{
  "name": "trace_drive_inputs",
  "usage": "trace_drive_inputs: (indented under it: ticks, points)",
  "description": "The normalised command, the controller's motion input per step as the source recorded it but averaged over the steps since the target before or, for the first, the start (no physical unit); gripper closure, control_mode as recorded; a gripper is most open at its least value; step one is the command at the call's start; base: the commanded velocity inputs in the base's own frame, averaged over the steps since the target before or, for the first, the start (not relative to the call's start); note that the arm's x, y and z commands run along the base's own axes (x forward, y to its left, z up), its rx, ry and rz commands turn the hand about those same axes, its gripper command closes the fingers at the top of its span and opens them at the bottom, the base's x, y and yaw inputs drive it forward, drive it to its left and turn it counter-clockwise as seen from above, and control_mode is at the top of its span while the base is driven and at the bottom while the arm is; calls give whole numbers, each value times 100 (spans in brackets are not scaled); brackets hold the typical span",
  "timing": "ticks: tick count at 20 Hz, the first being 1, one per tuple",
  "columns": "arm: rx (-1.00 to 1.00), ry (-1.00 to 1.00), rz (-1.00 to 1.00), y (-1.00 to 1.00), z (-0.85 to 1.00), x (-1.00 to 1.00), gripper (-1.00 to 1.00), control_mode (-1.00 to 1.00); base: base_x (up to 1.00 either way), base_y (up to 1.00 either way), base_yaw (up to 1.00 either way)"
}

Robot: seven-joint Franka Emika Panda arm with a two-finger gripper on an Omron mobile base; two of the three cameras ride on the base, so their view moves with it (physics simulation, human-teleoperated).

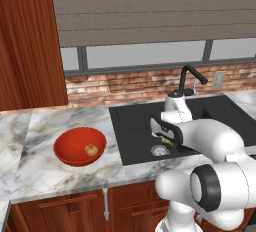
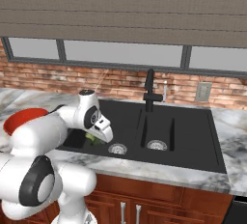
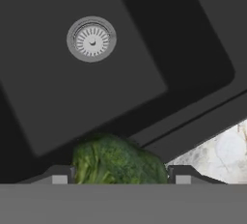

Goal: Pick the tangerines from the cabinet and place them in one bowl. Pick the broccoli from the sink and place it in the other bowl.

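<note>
One small tan-brown round item (image 1: 91,150) already sits in the red bowl (image 1: 65,153), while the gripper (image 3: 118,177) has its jaws clamped on the broccoli (image 3: 117,162), held over the sink (image 3: 82,88). The lumpy floret could slip from the fingertips during the swing out, or clip the basin's edge, if lifted too low or fast.

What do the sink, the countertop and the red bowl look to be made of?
The sink: matte black, likely composite or stone-like; no shine, with silver metal drains. The countertop: polished marble look, white with grey-brown veins. The red bowl: glossy, so glazed ceramic or plastic; cannot tell which.
</note>
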Motion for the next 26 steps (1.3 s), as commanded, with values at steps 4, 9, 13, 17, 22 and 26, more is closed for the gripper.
trace_drive_inputs:
  ticks: [4, 9, 13, 17, 22, 26]
  points:
    - [7, 6, 4, 0, 43, -21, 100, -100, 0, 0, 0]
    - [6, 8, 3, 0, 50, -12, 100, -100, 0, 0, 0]
    - [0, 5, 2, 0, 43, -19, 100, -100, 0, 0, 0]
    - [0, 4, 0, 0, 7, -20, 100, -100, 0, 0, 0]
    - [0, 0, 0, 0, 0, -3, 100, -100, 0, 0, 0]
    - [0, 0, 0, 0, 0, 0, 100, -100, 0, 0, 0]
